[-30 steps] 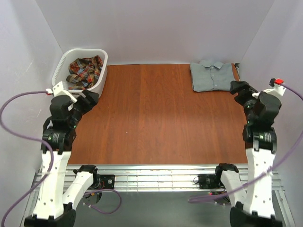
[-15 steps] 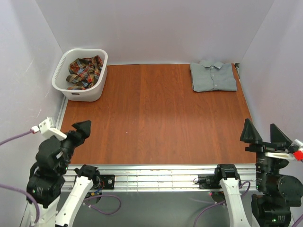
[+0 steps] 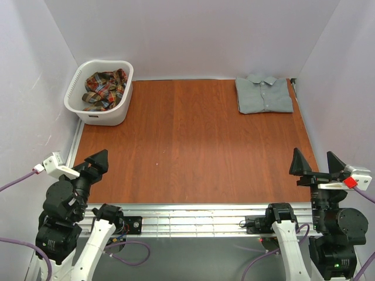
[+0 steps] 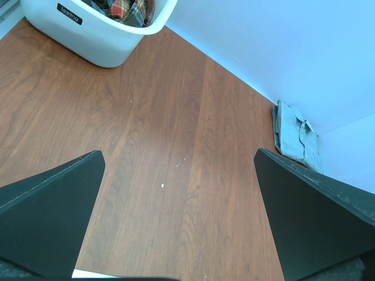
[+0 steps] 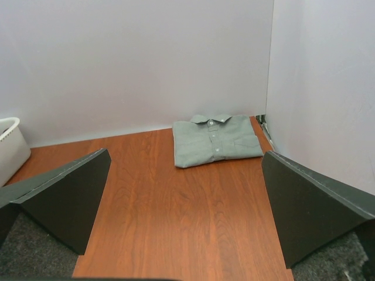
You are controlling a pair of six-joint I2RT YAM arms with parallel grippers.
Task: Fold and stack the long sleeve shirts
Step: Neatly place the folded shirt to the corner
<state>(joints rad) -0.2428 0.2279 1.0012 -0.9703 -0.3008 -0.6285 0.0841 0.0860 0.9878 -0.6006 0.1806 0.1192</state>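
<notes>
A plain grey shirt [image 3: 263, 95] lies folded flat at the table's far right corner; it also shows in the right wrist view [image 5: 215, 139] and the left wrist view [image 4: 296, 137]. A red, green and yellow plaid shirt [image 3: 104, 88] lies crumpled inside a white basket [image 3: 104, 115] at the far left; a bit of it shows in the left wrist view [image 4: 126, 10]. My left gripper [image 3: 94, 164] is open and empty at the near left edge, [image 4: 179, 170]. My right gripper [image 3: 317, 163] is open and empty at the near right edge, [image 5: 184, 175].
The brown wooden table [image 3: 193, 140] is walled by pale panels on three sides. A metal rail [image 3: 187, 219] runs along the near edge between the arm bases. A dark item [image 3: 292, 86] lies beside the grey shirt at the right wall.
Both arms have drawn back from the far side of the table to its near corners. Both grippers stay open and empty. The shirts have not moved.
</notes>
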